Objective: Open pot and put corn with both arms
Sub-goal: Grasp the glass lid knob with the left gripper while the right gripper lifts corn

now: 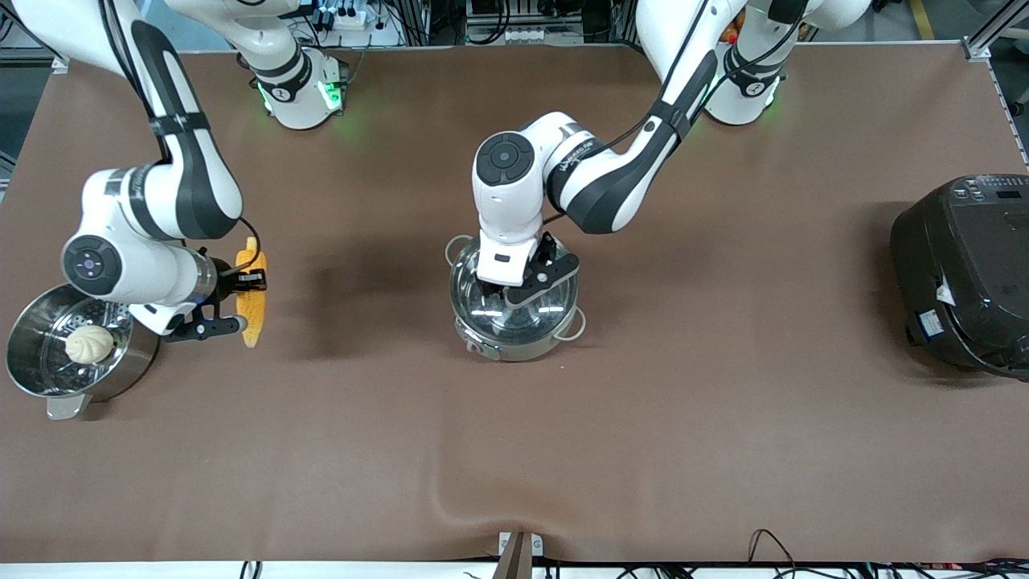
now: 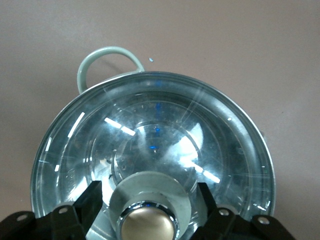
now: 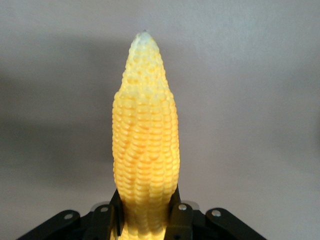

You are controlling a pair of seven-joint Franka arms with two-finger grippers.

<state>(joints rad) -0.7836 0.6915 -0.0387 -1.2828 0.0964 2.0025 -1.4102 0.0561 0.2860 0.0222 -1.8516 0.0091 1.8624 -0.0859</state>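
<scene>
Left gripper [image 2: 147, 220]: fingers flank the copper knob of the lid [image 2: 150, 150] on the pot [image 1: 514, 310]; should lift straight; right gripper [image 1: 237, 301], beside the steamer pot [image 1: 48, 362], clamps the corn [image 3: 145, 150] and should wait.

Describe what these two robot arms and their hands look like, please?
Both arms are glossy white, rounded segments with black bands and dark round joint caps. Thin black cables run along them, and their white bases glow green. The left hand and right hand are black, each with two flat fingers and small silver screws.
</scene>
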